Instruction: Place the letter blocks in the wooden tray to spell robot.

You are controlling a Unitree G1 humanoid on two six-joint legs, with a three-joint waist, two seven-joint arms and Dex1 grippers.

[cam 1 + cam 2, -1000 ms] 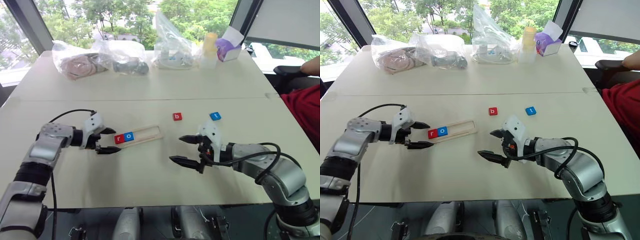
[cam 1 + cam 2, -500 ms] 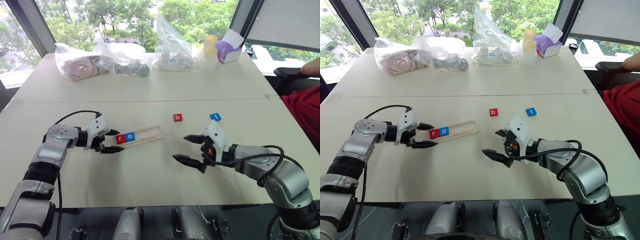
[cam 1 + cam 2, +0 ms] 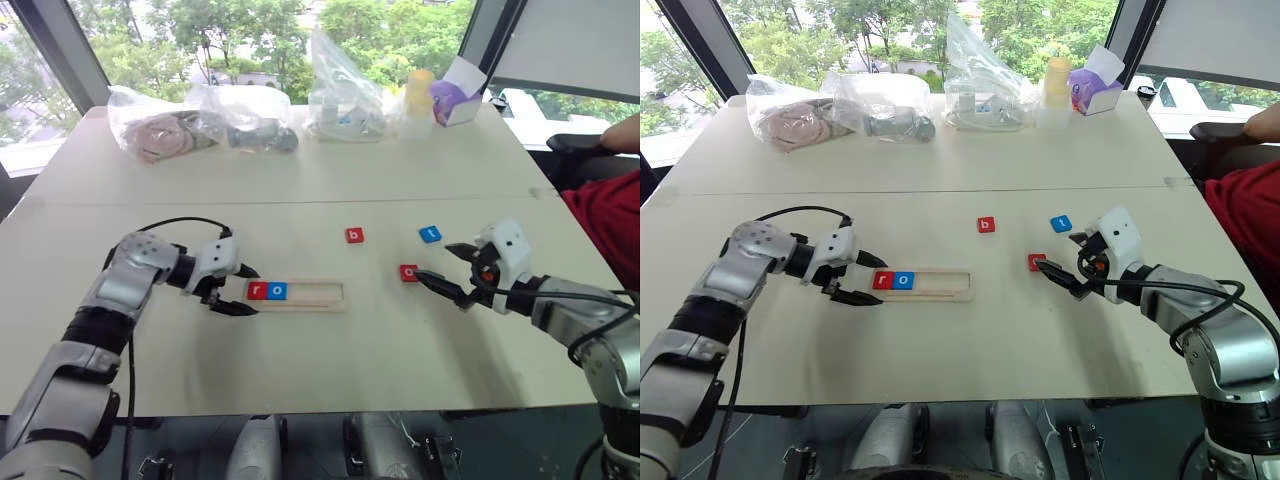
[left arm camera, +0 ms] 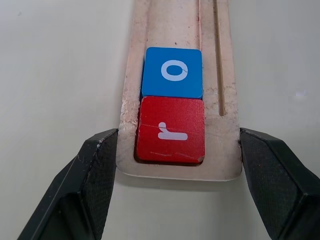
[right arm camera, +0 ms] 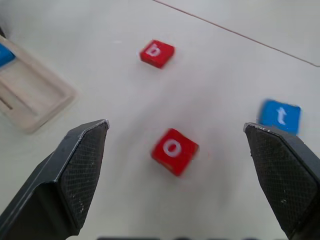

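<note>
Clamping wooden tray (image 4: 180,150), left pincer (image 4: 180,190), right pincer (image 5: 177,165) wide.

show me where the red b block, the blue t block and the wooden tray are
red b block (image 3: 355,235), left eye view, its top face.
blue t block (image 3: 430,234), left eye view, its top face.
wooden tray (image 3: 320,294), left eye view, its bare floor.

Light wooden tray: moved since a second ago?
Yes. The light wooden tray slid right, toward the small red b block, and turned from slanted to level across the view.

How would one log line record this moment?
wooden tray: r, blue o in; left tool: shut on tray end; right tool: open, facing red o; b, t: on table
</note>
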